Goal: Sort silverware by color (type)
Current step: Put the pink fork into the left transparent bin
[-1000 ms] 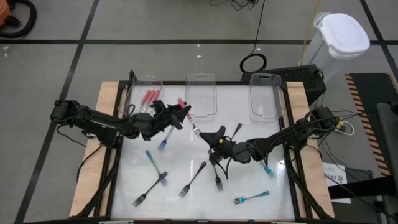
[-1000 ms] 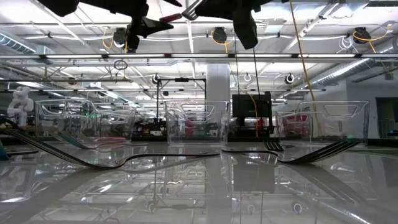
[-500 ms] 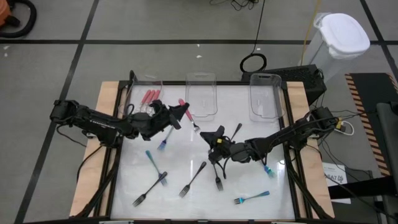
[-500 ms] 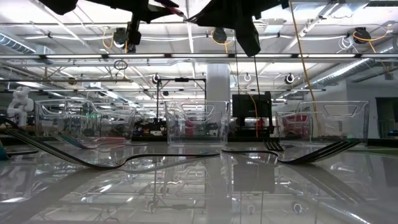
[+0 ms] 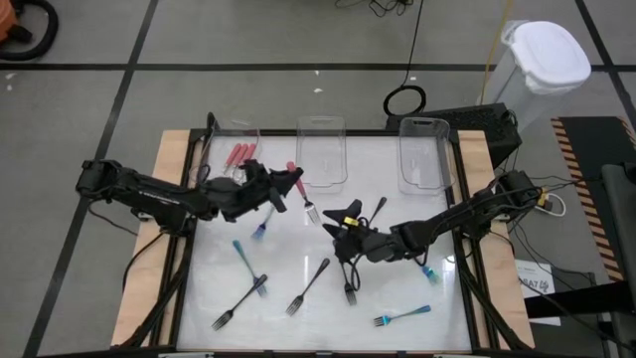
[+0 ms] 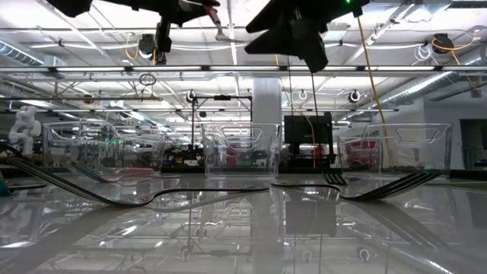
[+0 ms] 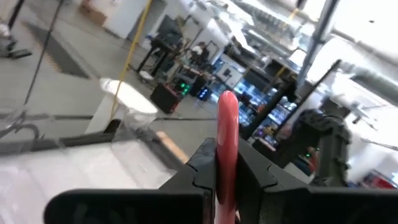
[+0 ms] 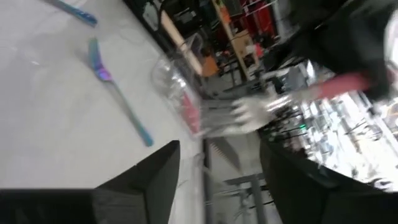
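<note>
My left gripper [image 5: 291,185] is shut on a red-handled fork [image 5: 309,209] held high over the table's far middle. The fork's red handle [image 7: 227,124] rises between the fingers in the left wrist view. Its silver tines [image 8: 254,109] point toward my right gripper [image 5: 338,216]. That gripper stands open just to the fork's right, with nothing between its fingers [image 8: 149,180]. More red forks [image 5: 238,154] lie in the left clear tray [image 5: 221,129]. Blue forks [image 5: 241,253] and black forks [image 5: 309,285] lie loose on the white tabletop. My left gripper pinches the fork's red handle [image 7: 225,171] between its two fingers, with the handle's free end sticking out past them. The fingers come about level from the table's left and lie across the handle. The fork is lifted clear, its tine end slanting down [image 6: 221,30].
Two more clear trays, the middle one [image 5: 321,127] and the right one [image 5: 422,127], stand along the far edge. A black fork [image 5: 378,210], a teal fork [image 5: 427,268] and a blue fork [image 5: 402,316] lie on the table's right half. A dark frame [image 5: 465,199] borders the table.
My left gripper has shut on the red fork's handle. My right gripper, which held the fork's tine end, has opened, let go and rolled about its wrist. The fork stays in the air with my left gripper alone, its tine end now free.
</note>
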Controlling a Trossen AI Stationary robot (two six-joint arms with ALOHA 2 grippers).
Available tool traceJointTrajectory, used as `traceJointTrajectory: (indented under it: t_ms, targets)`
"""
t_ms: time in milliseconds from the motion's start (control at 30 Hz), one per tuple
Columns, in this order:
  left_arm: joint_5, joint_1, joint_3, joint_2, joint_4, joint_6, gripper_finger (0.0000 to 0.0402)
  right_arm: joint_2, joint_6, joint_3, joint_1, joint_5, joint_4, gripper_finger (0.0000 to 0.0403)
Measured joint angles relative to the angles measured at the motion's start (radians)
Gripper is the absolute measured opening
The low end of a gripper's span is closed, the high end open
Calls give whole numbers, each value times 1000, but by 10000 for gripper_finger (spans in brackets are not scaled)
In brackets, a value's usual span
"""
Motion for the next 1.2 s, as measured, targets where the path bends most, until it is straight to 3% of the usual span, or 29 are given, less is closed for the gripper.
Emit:
traceJointTrajectory:
  t_ms: [100,300,533,733,1033,1200]
  targets:
    - [40,9,0,-50,-26,40,27,0,76,0,1,-2,-70,232]
    - [85,55,1,-190,-246,40,27,0,190,0,7,-4,-160,235]
    - [89,122,1,-347,-537,58,27,0,222,0,6,-91,-180,235]
    - [90,179,2,-454,-669,116,27,0,222,0,-14,-109,-172,235]
    - [91,337,2,-555,-937,114,27,1,306,0,-88,-407,-173,235]
    - [139,432,2,-549,-1013,107,27,1,321,0,-112,-478,-164,235]
